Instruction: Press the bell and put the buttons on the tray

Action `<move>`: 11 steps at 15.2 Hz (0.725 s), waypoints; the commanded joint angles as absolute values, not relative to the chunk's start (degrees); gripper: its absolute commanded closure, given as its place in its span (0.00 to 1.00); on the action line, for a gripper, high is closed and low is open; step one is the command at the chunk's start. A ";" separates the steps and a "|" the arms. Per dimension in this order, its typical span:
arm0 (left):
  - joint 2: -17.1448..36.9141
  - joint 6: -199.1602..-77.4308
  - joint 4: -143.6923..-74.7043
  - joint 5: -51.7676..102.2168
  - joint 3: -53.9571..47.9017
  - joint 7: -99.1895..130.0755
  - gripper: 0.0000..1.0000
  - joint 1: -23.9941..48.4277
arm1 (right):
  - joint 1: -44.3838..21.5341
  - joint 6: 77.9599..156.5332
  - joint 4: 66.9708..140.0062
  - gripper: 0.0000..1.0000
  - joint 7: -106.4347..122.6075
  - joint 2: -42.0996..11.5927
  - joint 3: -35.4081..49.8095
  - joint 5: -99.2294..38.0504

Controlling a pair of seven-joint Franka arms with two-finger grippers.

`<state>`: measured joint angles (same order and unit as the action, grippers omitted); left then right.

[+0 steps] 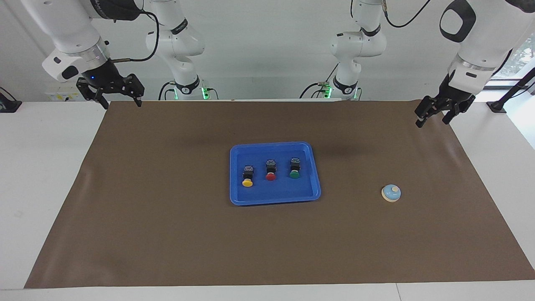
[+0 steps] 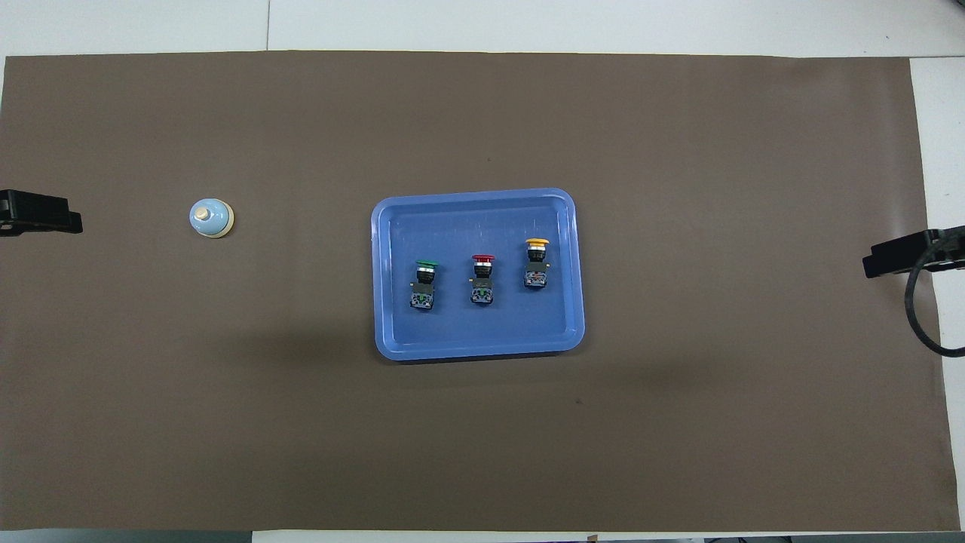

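Note:
The blue tray (image 1: 276, 194) (image 2: 475, 219) lies mid-mat. In it the three buttons stand in a row: yellow (image 1: 247, 177) (image 2: 536, 262), red (image 1: 271, 171) (image 2: 482, 277) and green (image 1: 294, 169) (image 2: 426, 283). The light-blue bell (image 1: 391, 192) (image 2: 211, 218) sits alone on the mat toward the left arm's end, with nothing touching it. My left gripper (image 1: 431, 122) (image 2: 38, 213) hangs open and empty, raised over the mat's edge at that end, well apart from the bell. My right gripper (image 1: 121, 104) (image 2: 897, 256) waits open and empty over the mat's edge at the right arm's end.
A brown mat (image 1: 167, 234) covers most of the white table (image 1: 46, 167). A black cable (image 2: 923, 317) loops by the right gripper at the mat's edge.

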<state>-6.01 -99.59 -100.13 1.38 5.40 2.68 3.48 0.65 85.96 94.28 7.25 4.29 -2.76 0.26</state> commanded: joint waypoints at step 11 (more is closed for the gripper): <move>-2.46 -90.17 -93.16 1.67 4.57 2.29 0.00 4.22 | 1.05 85.78 95.01 0.00 7.65 5.19 -2.55 -0.70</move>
<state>-2.43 -91.35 -93.35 1.40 4.36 2.65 3.78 0.65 85.96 94.28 7.25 4.30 -2.76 0.26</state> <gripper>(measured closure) 0.000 0.000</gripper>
